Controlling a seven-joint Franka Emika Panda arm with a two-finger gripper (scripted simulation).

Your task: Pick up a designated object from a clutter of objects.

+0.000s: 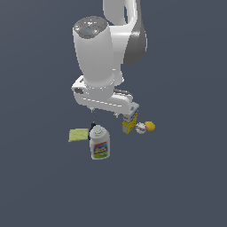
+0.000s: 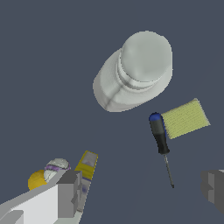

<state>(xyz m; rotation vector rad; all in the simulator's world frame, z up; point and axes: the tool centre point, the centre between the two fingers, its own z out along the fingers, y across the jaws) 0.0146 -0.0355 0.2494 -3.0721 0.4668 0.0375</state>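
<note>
The designated object, a flat yellow-green pad [image 1: 79,135] [image 2: 185,119], lies on the dark floor at the exterior view's left of the clutter. Beside it stand a white labelled bottle [image 1: 99,142] [image 2: 133,72] and a blue-black screwdriver [image 1: 92,124] [image 2: 159,138], whose handle end nearly touches the pad. My gripper [image 1: 113,113] [image 2: 142,192] hovers above the clutter, open, with nothing between its fingers. One finger [image 2: 70,194] hangs over the yellow-white box [image 1: 129,125] [image 2: 87,164]. The pad is off to the side of the other finger [image 2: 214,188], not between the two.
A small white ball [image 1: 140,128] [image 2: 56,166] and a round yellow fruit [image 1: 150,126] [image 2: 37,179] sit next to the box at the exterior view's right. The arm's white body looms over the back of the clutter.
</note>
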